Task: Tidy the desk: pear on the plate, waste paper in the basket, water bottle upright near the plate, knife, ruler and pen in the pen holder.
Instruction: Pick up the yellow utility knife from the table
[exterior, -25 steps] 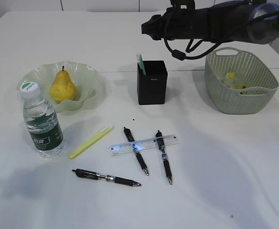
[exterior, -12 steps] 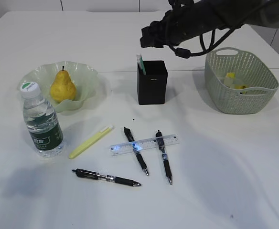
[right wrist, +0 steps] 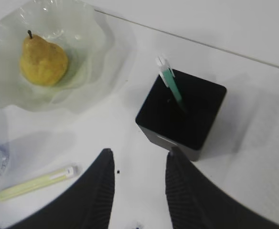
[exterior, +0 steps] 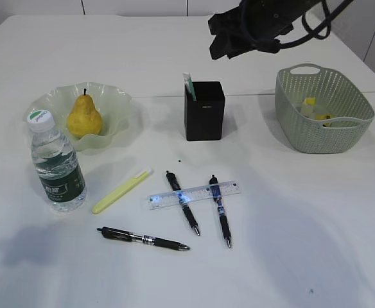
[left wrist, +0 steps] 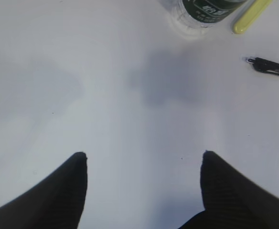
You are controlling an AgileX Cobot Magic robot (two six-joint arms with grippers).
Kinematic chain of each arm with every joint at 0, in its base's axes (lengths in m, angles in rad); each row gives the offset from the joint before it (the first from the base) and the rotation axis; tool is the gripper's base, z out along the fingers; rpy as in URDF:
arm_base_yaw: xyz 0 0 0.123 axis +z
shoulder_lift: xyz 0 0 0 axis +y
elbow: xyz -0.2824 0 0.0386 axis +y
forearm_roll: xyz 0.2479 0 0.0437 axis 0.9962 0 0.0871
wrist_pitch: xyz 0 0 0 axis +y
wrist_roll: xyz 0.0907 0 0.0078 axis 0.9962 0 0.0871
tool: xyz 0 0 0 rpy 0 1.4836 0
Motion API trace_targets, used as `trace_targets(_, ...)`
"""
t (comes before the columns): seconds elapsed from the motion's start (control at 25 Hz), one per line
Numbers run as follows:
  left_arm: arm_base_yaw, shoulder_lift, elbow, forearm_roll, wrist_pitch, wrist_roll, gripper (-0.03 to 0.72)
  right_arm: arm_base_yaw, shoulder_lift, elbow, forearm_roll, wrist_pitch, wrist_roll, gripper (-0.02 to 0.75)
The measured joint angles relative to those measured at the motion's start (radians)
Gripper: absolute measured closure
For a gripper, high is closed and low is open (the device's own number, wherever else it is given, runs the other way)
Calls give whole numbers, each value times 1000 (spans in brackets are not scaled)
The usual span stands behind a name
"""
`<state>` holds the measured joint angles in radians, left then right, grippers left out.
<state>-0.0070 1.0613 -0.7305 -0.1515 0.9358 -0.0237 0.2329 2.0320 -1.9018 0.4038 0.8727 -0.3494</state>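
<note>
White desk [exterior: 316, 212], plain, light wall panels behind.

Done, by the look of it: pear [exterior: 84, 117] upright in plate [exterior: 120, 102], toward left edge; water bottle [exterior: 56, 163] standing just in front of plate; yellow waste paper [exterior: 314, 109] inside basket [exterior: 322, 131], toward right edge. Pen holder [exterior: 205, 110] mid-desk toward far edge, one green-and-white item [exterior: 189, 86] already leaning in its left corner.

Outstanding, scattered toward near edge: ruler [exterior: 194, 194], long axis roughly left–right, right end slightly farther back, lying across two black pens [exterior: 182, 202] [exterior: 219, 210]; both pens with tips toward near edge. Third black pen [exterior: 142, 239] nearly left–right, tip to the right. Yellow-green knife [exterior: 121, 190] diagonal, capped end toward far right.

Right gripper [right wrist: 138, 157]: jaws part-way apart, nothing between them, raised above far edge, pen holder just beyond fingertips. Ruler and pens well nearer the front edge than this claw; probably the closer arm for them, a descent forward needed.

Left gripper [left wrist: 143, 160]: jaws wide apart, empty, over bare near-left corner; bottle base and knife end at top of its view. Likely the nearer arm for knife and third pen.
</note>
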Motion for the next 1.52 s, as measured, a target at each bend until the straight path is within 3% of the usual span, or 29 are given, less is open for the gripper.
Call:
trace_targets(0.24,0,0,0,0,-6,0,167,59,-71,0,-251,128,161,467)
trace_targets(0.52,0,0,0,0,-8,0,167,180,-80,0,-445,338,302,467)
trace_targets(1.52,0,0,0,0,-9,0,167,196,-80,0,-424,366,379,466)
